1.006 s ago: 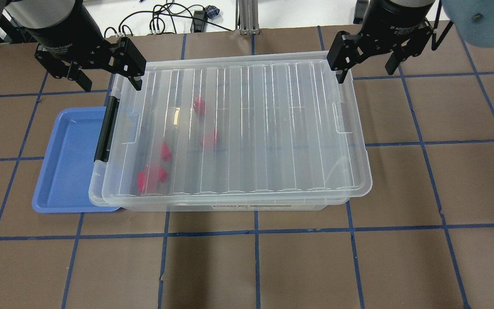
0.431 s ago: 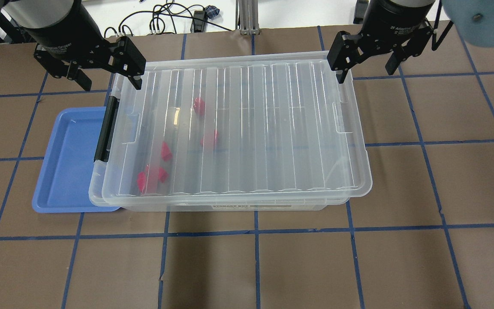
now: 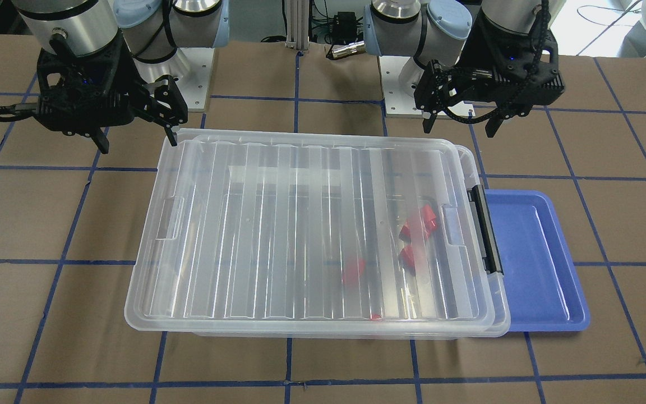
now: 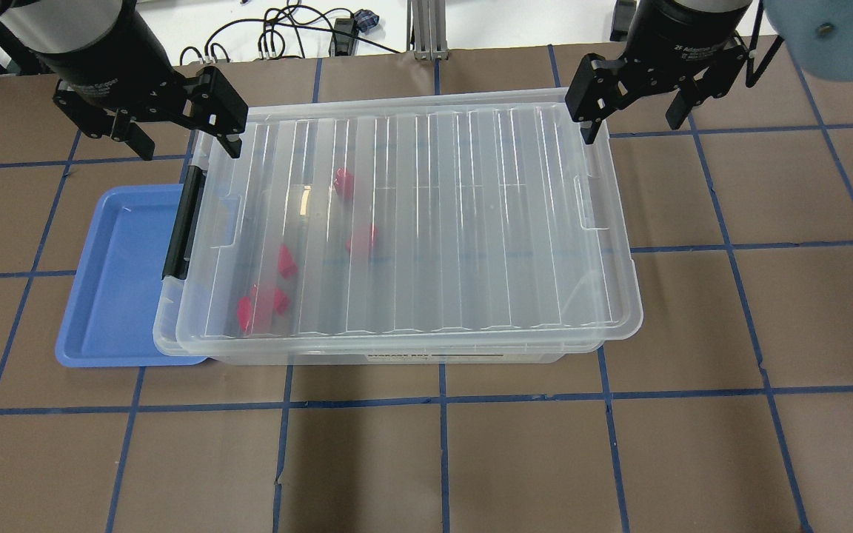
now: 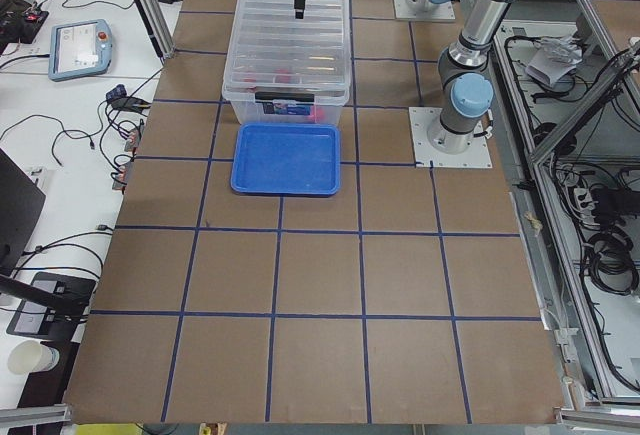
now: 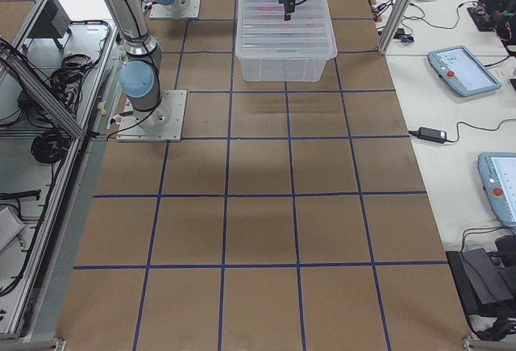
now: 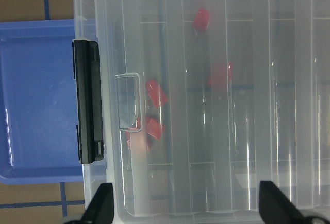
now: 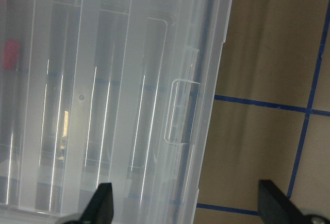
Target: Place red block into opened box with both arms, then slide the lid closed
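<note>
The clear box [image 4: 397, 357] stands mid-table with its black bar [image 4: 178, 222] on the left. The ribbed lid [image 4: 456, 222] lies flat over it, shifted slightly right, leaving a thin strip of box rim uncovered by the bar. Several red blocks lie inside under the lid, among them one red block [image 4: 343, 183] and, in the left wrist view, another [image 7: 154, 92]. My left gripper [image 4: 186, 141] hangs open above the far left corner, holding nothing. My right gripper [image 4: 632, 122] hangs open over the far right corner, straddling the lid's edge, also holding nothing.
A shallow blue tray [image 4: 115, 281] lies against the box's barred side, partly under its rim. Cables and a metal post [image 4: 426, 29] sit beyond the far table edge. Blue tape lines grid the brown tabletop [image 4: 471, 459].
My left gripper has barely moved. The right gripper, lid and blocks have stayed put.
</note>
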Action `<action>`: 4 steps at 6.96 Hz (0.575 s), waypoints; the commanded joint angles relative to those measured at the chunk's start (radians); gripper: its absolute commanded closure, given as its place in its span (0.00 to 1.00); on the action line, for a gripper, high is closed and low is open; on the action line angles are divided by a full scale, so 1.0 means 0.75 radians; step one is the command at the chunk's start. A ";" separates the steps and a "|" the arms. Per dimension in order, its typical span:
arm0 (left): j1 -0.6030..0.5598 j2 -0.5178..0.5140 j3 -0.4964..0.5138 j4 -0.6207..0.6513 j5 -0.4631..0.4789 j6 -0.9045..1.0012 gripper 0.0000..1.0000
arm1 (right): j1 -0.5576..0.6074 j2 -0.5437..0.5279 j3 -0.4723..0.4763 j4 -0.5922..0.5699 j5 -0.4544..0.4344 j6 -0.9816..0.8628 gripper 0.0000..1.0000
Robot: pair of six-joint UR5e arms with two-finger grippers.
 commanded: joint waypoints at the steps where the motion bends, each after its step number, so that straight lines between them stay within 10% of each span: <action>1: 0.009 0.002 -0.007 0.005 0.014 0.006 0.00 | 0.000 0.000 0.000 -0.001 0.000 0.000 0.00; 4: 0.007 0.006 -0.007 -0.062 0.014 0.004 0.00 | 0.000 0.000 0.000 -0.001 0.000 0.000 0.00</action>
